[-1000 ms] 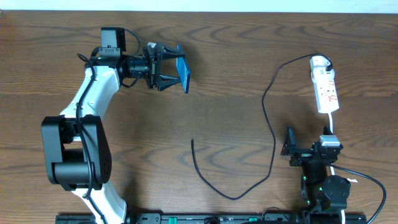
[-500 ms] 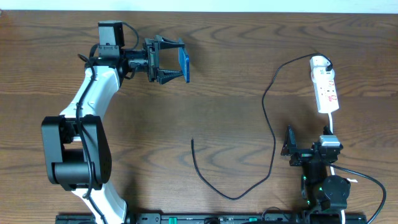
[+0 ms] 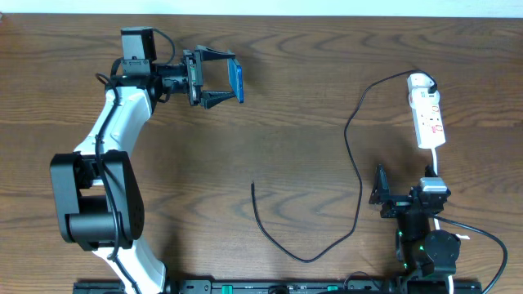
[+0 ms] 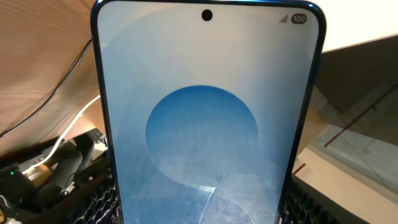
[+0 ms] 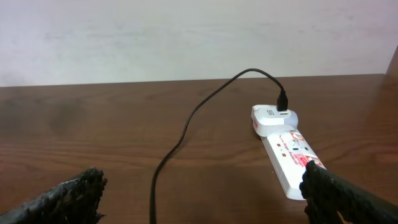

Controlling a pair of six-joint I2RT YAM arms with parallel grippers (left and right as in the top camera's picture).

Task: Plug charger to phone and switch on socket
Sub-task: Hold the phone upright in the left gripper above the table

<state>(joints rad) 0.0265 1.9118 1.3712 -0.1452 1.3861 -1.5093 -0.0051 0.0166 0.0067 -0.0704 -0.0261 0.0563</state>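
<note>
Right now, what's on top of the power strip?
A white adapter at the far end of the power strip, black cable plugged in. A gripper finger hides the near end in the wrist view.

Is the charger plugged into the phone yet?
No, unplugged. The charger's free end lies on the table, far from the phone held by the left end effector.

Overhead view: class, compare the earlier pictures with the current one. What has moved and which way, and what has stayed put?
The left tool, still gripping the phone, has carried it toward the table's far edge and slightly leftward, levelling it out. Nothing was newly taken hold of or let go. The charger, the socket and the open right tool stayed as they were.
</note>
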